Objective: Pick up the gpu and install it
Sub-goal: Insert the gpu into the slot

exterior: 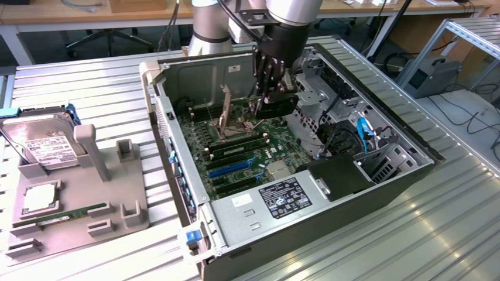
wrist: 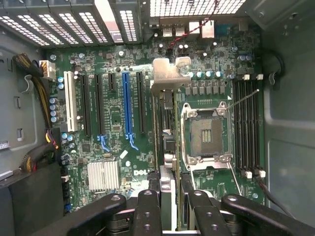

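Hand (wrist: pixel 172 189) of your arm was closed on the gpu (exterior: pixel 279 109). You held it edge-on over the motherboard (wrist: pixel 113 147), inside the open case (exterior: pixel 328 228) on the table (exterior: pixel 78 88).

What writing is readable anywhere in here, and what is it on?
"DELL": white print on the motherboard.
Power supply label: too small to read.
Hard drive label: too small to read.
Sticker on the case wall: too small to read.

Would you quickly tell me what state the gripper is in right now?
Gripper: closed, holding the gpu.
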Robot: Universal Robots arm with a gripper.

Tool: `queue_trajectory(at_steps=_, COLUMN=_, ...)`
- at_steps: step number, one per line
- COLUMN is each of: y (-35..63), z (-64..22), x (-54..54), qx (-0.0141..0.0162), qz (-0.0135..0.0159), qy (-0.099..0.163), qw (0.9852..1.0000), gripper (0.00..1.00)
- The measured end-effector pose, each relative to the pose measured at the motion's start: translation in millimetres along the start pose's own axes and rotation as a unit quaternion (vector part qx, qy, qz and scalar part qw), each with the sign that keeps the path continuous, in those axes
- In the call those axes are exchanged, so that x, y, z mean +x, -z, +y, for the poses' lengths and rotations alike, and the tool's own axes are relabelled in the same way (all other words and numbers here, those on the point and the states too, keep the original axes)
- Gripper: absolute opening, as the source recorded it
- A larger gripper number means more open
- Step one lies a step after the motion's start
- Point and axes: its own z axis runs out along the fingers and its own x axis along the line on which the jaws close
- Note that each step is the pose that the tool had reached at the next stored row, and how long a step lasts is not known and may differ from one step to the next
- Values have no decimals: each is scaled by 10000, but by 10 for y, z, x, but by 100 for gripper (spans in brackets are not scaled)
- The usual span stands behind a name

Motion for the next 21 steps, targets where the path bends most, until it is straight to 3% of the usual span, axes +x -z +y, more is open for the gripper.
queue_trajectory(at_steps=21, y=-11, z=104, x=9, qx=0, qz=0, qy=0, qw=10000, gripper=27)
